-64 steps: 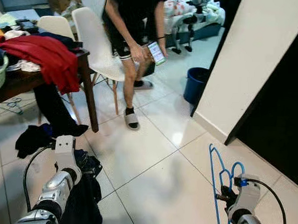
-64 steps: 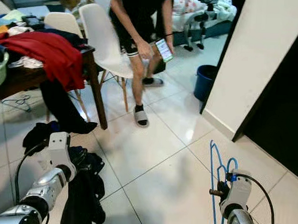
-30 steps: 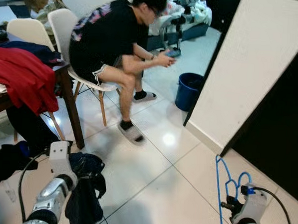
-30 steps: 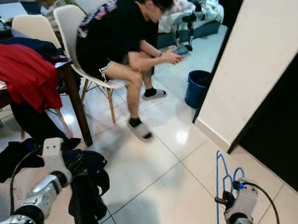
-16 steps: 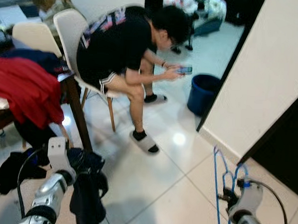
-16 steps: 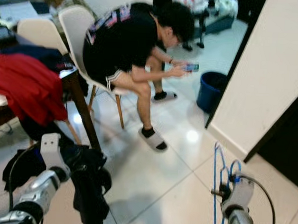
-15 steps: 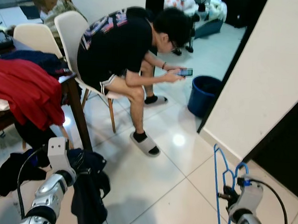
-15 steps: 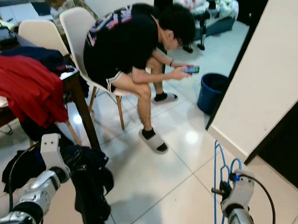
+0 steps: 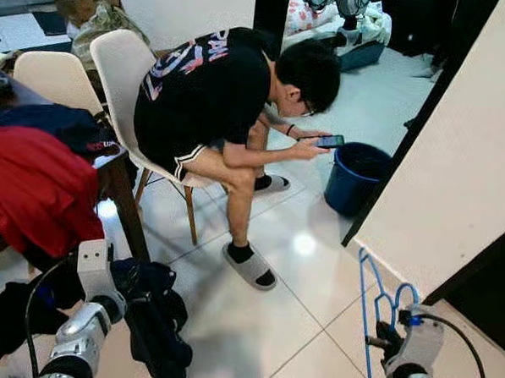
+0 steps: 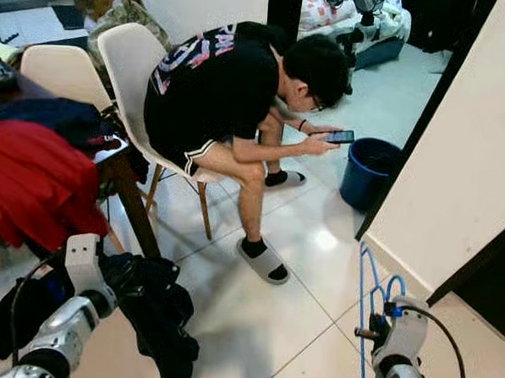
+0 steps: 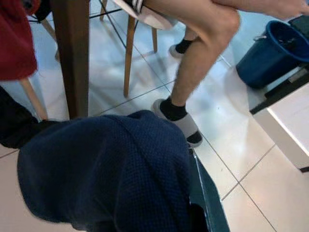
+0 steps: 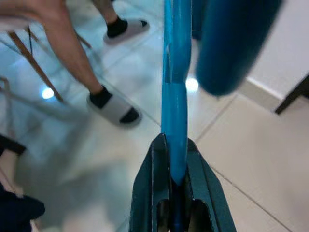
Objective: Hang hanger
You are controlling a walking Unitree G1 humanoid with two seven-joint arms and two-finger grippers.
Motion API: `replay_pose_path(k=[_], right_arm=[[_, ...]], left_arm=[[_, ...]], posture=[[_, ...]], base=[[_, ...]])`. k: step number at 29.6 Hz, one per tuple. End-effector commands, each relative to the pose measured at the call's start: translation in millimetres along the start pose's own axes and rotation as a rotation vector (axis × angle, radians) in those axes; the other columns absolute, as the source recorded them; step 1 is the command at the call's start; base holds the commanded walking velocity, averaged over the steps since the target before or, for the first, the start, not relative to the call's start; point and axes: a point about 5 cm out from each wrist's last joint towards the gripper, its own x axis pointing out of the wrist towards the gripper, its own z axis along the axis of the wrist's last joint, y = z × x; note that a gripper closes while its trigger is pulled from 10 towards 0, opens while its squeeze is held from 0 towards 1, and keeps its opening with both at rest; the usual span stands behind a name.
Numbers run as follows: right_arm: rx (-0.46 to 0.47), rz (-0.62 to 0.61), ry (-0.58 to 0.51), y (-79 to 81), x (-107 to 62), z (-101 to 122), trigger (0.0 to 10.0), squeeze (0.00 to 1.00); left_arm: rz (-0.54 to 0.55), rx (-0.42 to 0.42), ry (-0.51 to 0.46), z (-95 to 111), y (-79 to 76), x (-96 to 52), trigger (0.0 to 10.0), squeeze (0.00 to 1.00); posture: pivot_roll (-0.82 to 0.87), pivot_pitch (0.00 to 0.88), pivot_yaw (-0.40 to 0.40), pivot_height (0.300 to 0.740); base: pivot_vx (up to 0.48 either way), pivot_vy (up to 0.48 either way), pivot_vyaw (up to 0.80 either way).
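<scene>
Two loads carried, nothing hung yet

Upright beside the white wall (image 9: 457, 166), the blue hanger (image 9: 362, 322) sits clamped edgewise in the right gripper (image 12: 175, 193), probably for carrying. The left gripper (image 11: 195, 193) is closed on a dark garment (image 9: 157, 319), held off the floor.

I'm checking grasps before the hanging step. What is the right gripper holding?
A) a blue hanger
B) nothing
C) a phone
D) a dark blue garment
A: the right gripper has its jaws shut on the blue hanger, whose thin bar runs between them in the right wrist view.
</scene>
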Motion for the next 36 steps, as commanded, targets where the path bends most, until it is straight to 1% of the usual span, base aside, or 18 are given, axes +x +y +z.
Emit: replay_pose_path(k=[1, 4, 12, 15, 16, 17, 18, 19, 20, 22, 23, 24, 27, 30, 31, 33, 35, 36], right_arm=[[0.021, -0.015, 0.021, -1.7, -3.2, -4.8, 10.0, 0.00], [0.031, -0.023, 0.021, -2.4, -3.0, -4.5, 10.0, 0.00], [0.079, -0.059, -0.078, 0.1, 12.1, 26.4, 10.0, 0.00], [0.067, -0.029, -0.186, 7.6, 24.2, 63.1, 10.0, 0.00], [0.067, -0.029, -0.186, 7.6, 24.2, 63.1, 10.0, 0.00], [0.046, 0.001, -0.235, 13.6, 28.9, 80.6, 10.0, 0.00], [0.046, 0.001, -0.235, 13.6, 28.9, 80.6, 10.0, 0.00], [0.028, 0.053, -0.291, 24.0, 33.2, 101.0, 10.0, 0.00], [0.028, 0.053, -0.291, 24.0, 33.2, 101.0, 10.0, 0.00], [-0.011, 0.202, -0.369, 51.0, 36.2, 133.3, 10.0, 0.00], [-0.011, 0.202, -0.369, 51.0, 36.2, 133.3, 10.0, 0.00], [-0.035, 0.329, -0.406, 71.2, 33.0, 147.4, 10.0, 0.00], [-0.035, 0.329, -0.406, 71.2, 33.0, 147.4, 10.0, 0.00], [-0.051, 0.515, -0.450, 101.2, 23.1, 164.0, 10.0, 0.00], [-0.051, 0.515, -0.450, 101.2, 23.1, 164.0, 10.0, 0.00], [-0.042, 0.610, -0.488, 118.1, 16.0, 175.4, 10.0, 0.00], [-0.042, 0.610, -0.488, 118.1, 16.0, 175.4, 10.0, 0.00], [-0.033, 0.638, -0.503, 123.2, 13.0, 182.8, 10.0, 0.00]], left_arm=[[-0.004, 0.005, -0.030, 4.5, 2.0, -0.7, 10.0, 0.00], [-0.009, 0.008, -0.037, 5.6, 1.3, -0.4, 10.0, 0.00], [-0.250, 0.076, -0.193, 53.3, -33.6, 19.2, 10.0, 0.00], [-0.534, 0.109, -0.322, 99.7, -74.8, 23.0, 10.0, 0.00], [-0.534, 0.109, -0.322, 99.7, -74.8, 23.0, 10.0, 0.00], [-0.682, 0.134, -0.387, 123.4, -98.2, 18.3, 10.0, 0.00], [-0.682, 0.134, -0.387, 123.4, -98.2, 18.3, 10.0, 0.00], [-0.836, 0.157, -0.469, 152.2, -123.6, 8.4, 10.0, 0.00], [-0.836, 0.157, -0.469, 152.2, -123.6, 8.4, 10.0, 0.00], [-0.970, 0.189, -0.635, 207.1, -150.6, -11.5, 10.0, 0.00], [-0.970, 0.189, -0.635, 207.1, -150.6, -11.5, 10.0, 0.00], [-0.922, 0.181, -0.756, 243.6, -150.2, -20.3, 10.0, 0.00], [-0.922, 0.181, -0.756, 243.6, -150.2, -20.3, 10.0, 0.00], [-0.719, 0.136, -0.963, 302.4, -137.2, -36.4, 10.0, 0.00], [-0.719, 0.136, -0.963, 302.4, -137.2, -36.4, 10.0, 0.00], [-0.547, 0.168, -1.135, 348.2, -133.1, -63.5, 10.0, 0.00], [-0.547, 0.168, -1.135, 348.2, -133.1, -63.5, 10.0, 0.00], [-0.481, 0.224, -1.251, 378.5, -136.5, -95.5, 10.0, 0.00]], posture=[[0.07, 0.132, -0.045, 0.740], [0.05, 0.136, -0.041, 0.740], [0.07, 0.121, -0.036, 0.740], [0.06, 0.116, -0.044, 0.740], [0.06, 0.116, -0.044, 0.740], [0.06, 0.113, -0.048, 0.740], [0.06, 0.113, -0.048, 0.740], [0.06, 0.106, -0.050, 0.740], [0.06, 0.106, -0.050, 0.740], [0.07, 0.106, -0.048, 0.740], [0.07, 0.106, -0.048, 0.740], [0.07, 0.109, -0.045, 0.740], [0.07, 0.109, -0.045, 0.740], [0.08, 0.117, -0.052, 0.740], [0.08, 0.117, -0.052, 0.740], [0.09, 0.121, -0.060, 0.740], [0.09, 0.121, -0.060, 0.740], [0.09, 0.122, -0.057, 0.740]], base=[[0.416, 0.000, 0.00], [0.416, 0.000, 0.00], [0.420, 0.000, 0.00], [0.416, 0.000, 0.00], [0.416, 0.000, 0.00], [0.416, 0.000, 0.00], [0.416, 0.000, 0.00], [0.412, 0.000, 0.00], [0.412, 0.000, 0.00], [0.394, 0.000, 0.00], [0.394, 0.000, 0.00], [0.360, 0.000, 0.00], [0.360, 0.000, 0.00], [0.212, 0.000, 0.27], [0.000, 0.000, 0.80], [0.000, 0.000, 0.80], [0.000, 0.000, 0.80], [0.000, 0.000, 0.80]])
